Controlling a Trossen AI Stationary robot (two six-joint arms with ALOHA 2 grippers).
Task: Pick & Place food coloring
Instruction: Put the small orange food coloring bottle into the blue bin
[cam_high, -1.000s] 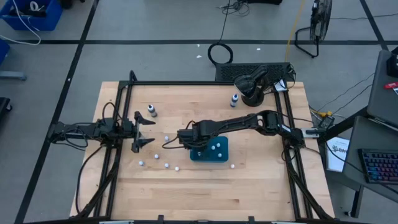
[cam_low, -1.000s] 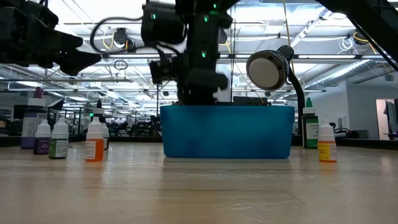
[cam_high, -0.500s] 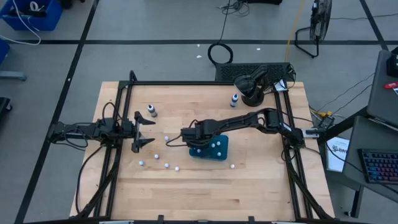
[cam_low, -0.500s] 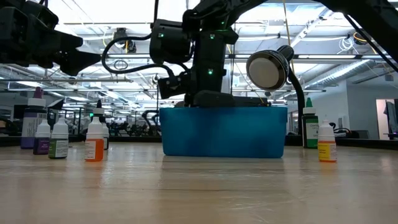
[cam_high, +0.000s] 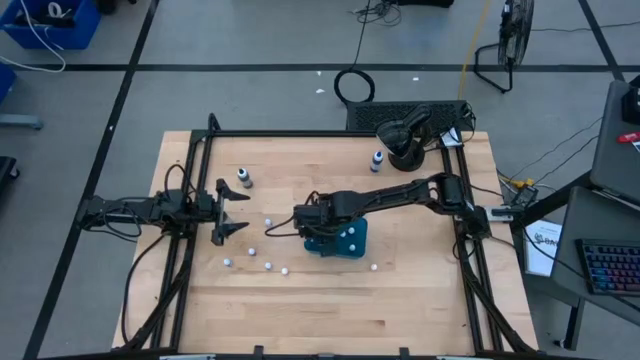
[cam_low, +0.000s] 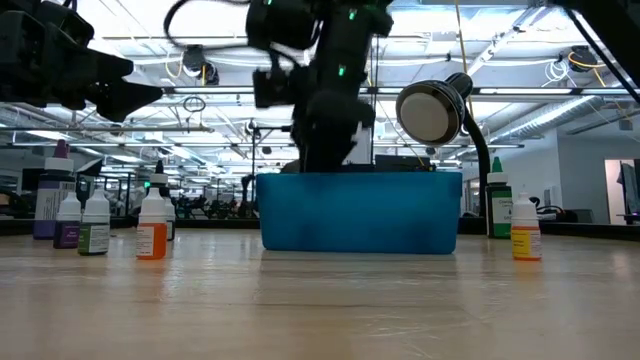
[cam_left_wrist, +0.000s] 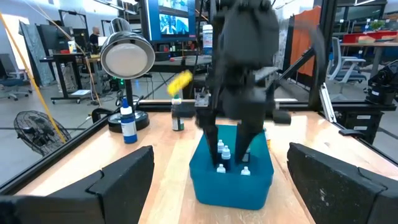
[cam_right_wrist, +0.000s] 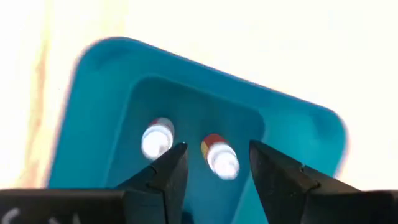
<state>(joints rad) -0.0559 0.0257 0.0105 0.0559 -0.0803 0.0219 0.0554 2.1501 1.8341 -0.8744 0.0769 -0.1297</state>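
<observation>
The right gripper (cam_right_wrist: 212, 168) hangs over the teal tray (cam_right_wrist: 99, 93), fingers parted and empty, with white-capped food coloring bottles (cam_right_wrist: 219, 155) standing in the tray just below. More bottles (cam_high: 268, 266) are scattered on the wooden table (cam_high: 420, 300). The left gripper (cam_high: 228, 211) waits wide open near the table's left edge. No label is readable

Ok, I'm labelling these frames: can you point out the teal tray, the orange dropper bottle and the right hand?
teal tray (cam_low: 360, 215): low view, front wall.
orange dropper bottle (cam_low: 151, 240): low view, orange body.
right hand (cam_right_wrist: 213, 163): right wrist view, midway between fingertips.
</observation>
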